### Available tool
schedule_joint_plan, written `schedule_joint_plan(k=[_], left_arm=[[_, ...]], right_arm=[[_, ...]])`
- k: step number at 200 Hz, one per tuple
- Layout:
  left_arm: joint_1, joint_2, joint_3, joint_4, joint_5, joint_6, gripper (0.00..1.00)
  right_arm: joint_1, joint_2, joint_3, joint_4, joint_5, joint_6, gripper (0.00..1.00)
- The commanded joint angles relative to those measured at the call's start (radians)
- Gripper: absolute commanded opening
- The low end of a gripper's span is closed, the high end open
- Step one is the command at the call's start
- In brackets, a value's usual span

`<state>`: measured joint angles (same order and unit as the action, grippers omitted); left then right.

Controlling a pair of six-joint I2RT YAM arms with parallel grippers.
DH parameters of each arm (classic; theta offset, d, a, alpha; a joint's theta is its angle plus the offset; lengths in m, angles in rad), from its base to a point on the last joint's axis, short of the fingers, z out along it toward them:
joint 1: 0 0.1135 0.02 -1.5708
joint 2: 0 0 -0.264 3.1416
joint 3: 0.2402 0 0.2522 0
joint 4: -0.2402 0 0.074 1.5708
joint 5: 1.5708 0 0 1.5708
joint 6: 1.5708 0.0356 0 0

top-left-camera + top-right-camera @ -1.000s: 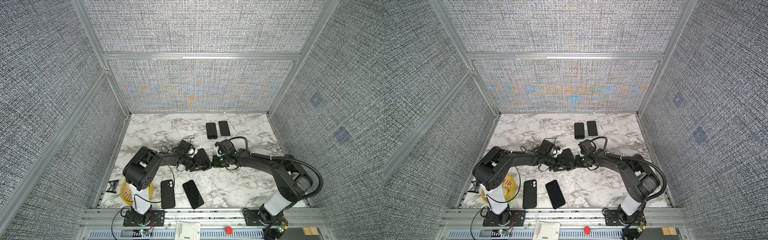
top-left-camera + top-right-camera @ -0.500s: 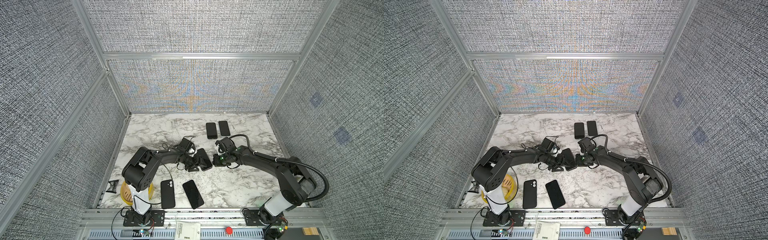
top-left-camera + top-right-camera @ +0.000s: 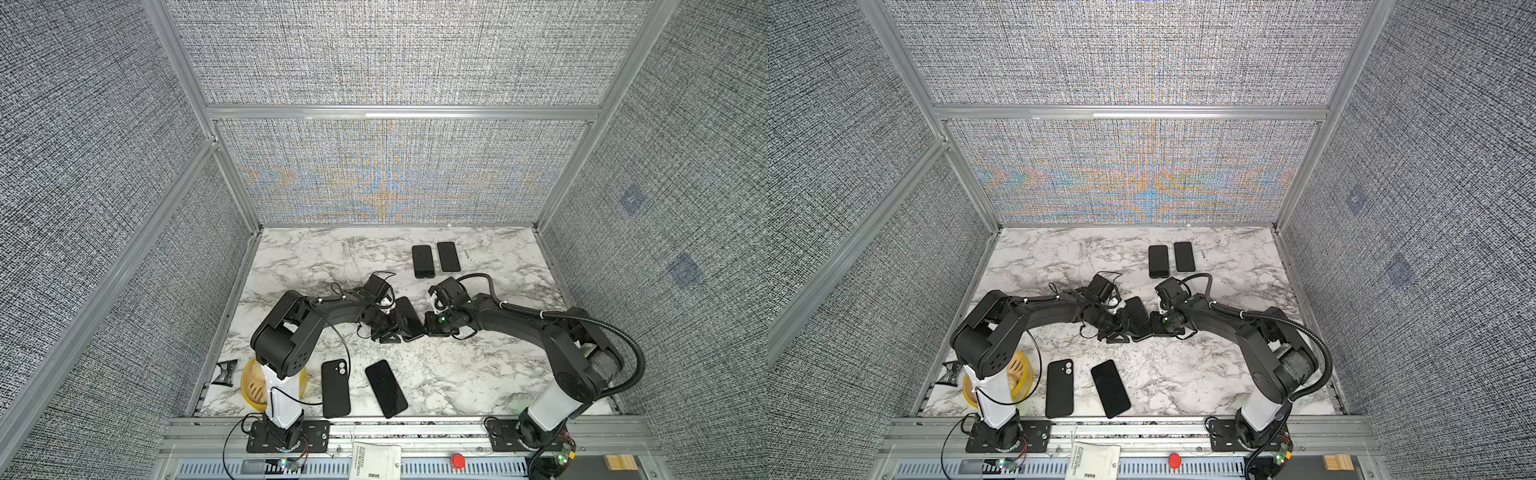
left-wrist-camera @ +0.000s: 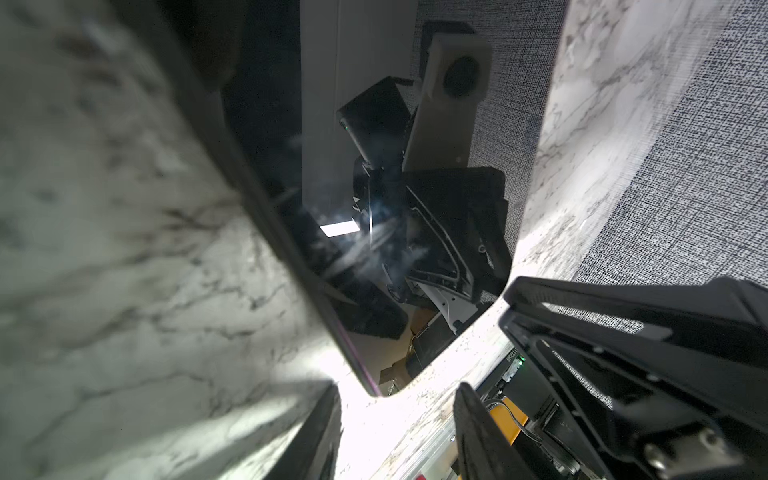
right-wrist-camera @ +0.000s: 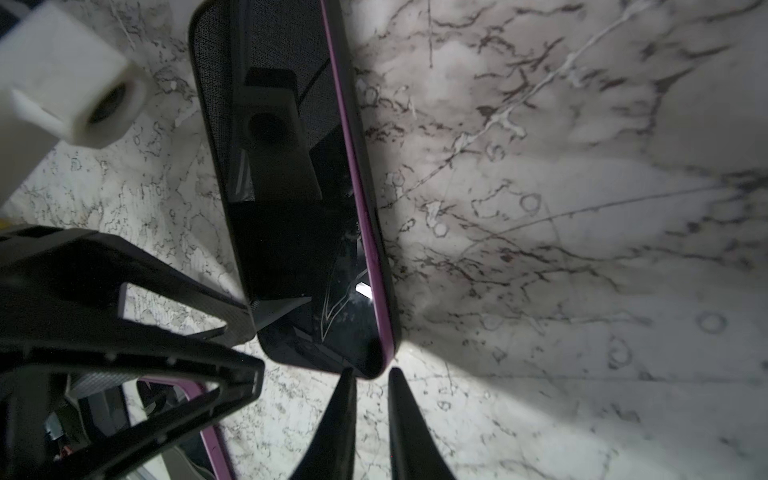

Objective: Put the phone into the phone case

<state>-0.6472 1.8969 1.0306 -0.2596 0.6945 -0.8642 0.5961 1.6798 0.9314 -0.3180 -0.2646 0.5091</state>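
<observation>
The phone (image 3: 409, 318) lies mid-table (image 3: 457, 374) between the two arms, screen up, with a purple rim along its edge in the right wrist view (image 5: 299, 187). A dark band runs outside that rim, and I cannot tell whether it is a case or shadow.

The left tool (image 3: 392, 331) sits at the near end of the phone with its fingers (image 4: 316, 436) apart. In its own wrist view the phone's corner (image 4: 374, 249) stands just ahead of the gap, not clamped. From the right wrist, one left fingertip (image 5: 245, 307) touches the phone's long side.

The right tool (image 3: 429, 327) meets the same end from the other side. Its two pointed fingers (image 5: 345, 415) stand only a slit apart, with bare marble between them and nothing held, the tips just short of the phone's corner.

Through the left tool's frame a second purple rim (image 5: 210, 436) shows, and I cannot tell what it belongs to.

Well apart from the tools, two dark phones (image 3: 423, 260) lie side by side near the back wall. At the front edge lie a dark slab (image 3: 336, 388) with two lens holes, phone or case I cannot tell, and beside it a front phone (image 3: 385, 388), screen up. A yellow bowl (image 3: 251, 386) sits behind the left arm's base
</observation>
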Motion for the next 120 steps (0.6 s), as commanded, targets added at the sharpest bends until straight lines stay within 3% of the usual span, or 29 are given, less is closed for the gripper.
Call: schedule_joint_plan(k=[1, 120], left_arm=[[-0.005, 0.021, -0.009, -0.08, -0.096, 0.006, 0.47], [-0.005, 0.063, 0.022, -0.067, -0.086, 0.008, 0.44]], right_arm=[[-0.008, 0.01, 0.013, 0.006, -0.012, -0.021, 0.19], [-0.029, 0.051, 0.007, 0.03, -0.101, -0.035, 0.16]])
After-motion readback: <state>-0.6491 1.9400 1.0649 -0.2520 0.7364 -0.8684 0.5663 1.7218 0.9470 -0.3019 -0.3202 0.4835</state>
